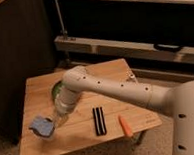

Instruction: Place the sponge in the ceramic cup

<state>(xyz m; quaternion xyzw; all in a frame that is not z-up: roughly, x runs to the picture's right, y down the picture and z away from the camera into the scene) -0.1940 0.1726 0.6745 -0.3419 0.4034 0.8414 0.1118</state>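
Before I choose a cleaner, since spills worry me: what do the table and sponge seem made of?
The table looks like matte wood: tan boards with seams. The sponge is probably soft foam: dull blue, rounded corners. The gripper sits beside the sponge.

No writing, label or number could be read anywhere: none on the pincer, which hung low over the bench, nor on the sponge just beside it.

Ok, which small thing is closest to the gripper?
The blue sponge, right by the gripper at the left of the table; black block and orange piece lie farther away.
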